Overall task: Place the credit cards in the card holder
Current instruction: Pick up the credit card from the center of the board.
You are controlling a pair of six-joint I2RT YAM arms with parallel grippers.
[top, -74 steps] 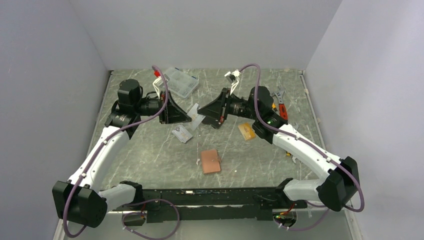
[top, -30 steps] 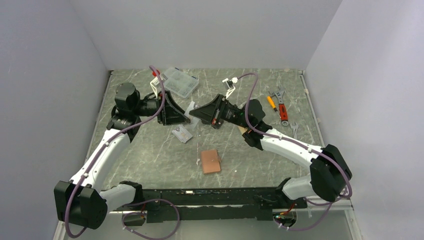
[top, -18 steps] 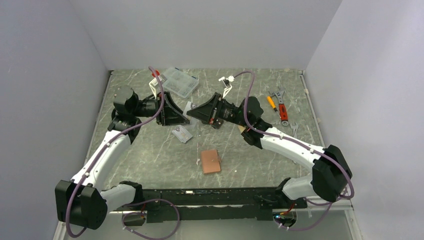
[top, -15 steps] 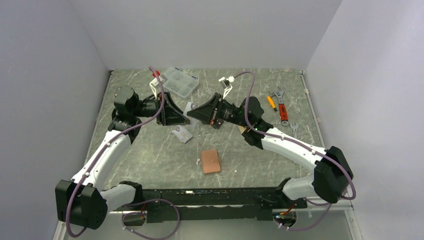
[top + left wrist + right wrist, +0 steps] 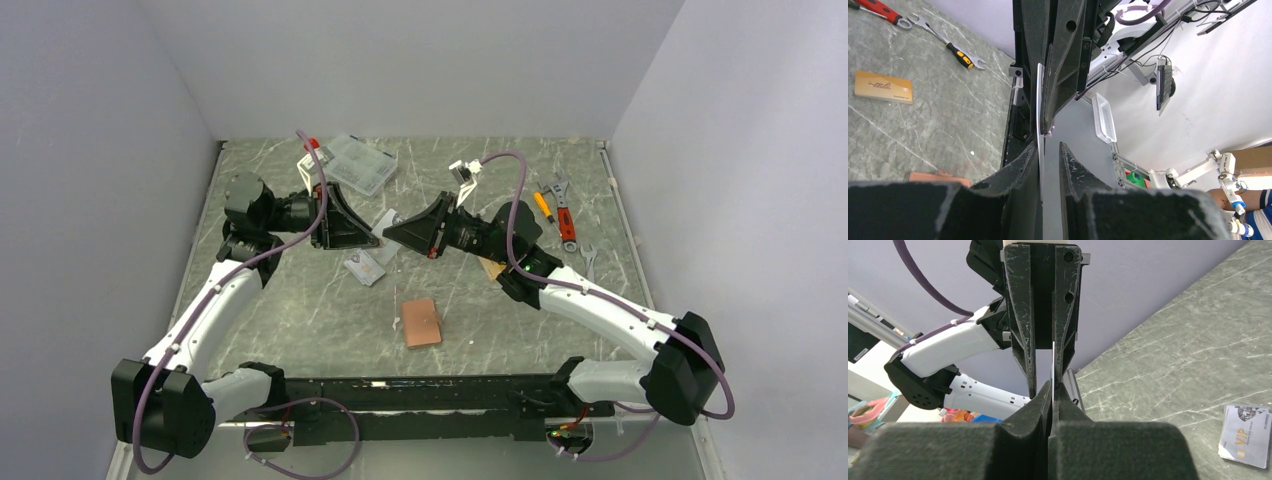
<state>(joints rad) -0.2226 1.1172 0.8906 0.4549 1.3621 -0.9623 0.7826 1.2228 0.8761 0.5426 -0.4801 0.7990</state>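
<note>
in the top view the left gripper (image 5: 368, 237) is left of the centre of the frame, above the table (image 5: 300, 300), with its tip pointing to the right. its jaws are released. the right wrist view shows a clear gap between them, and the held card (image 5: 384, 219) touches only one finger (image 5: 1066, 315). just below this gripper in the frame, the silver-grey card (image 5: 364, 267) lies flat on the table. above it, in the upper part, is a clear box (image 5: 360, 165).

the held card is held flat between the two tips and looks pale from above. the right gripper (image 5: 395, 232) meets it from the right and is clenched on the card's edge. in its own wrist view the two pads press together on the thin card.

the card holder (image 5: 421, 322) lies flat in the lower centre, apart from both grippers and all cards. the orange-gold card (image 5: 883, 86) lies on the table at the left edge of the left wrist view. in the top view the right arm covers most of it. at the right side lie the screwdriver (image 5: 541, 206) and the wrenches (image 5: 565, 222).
</note>
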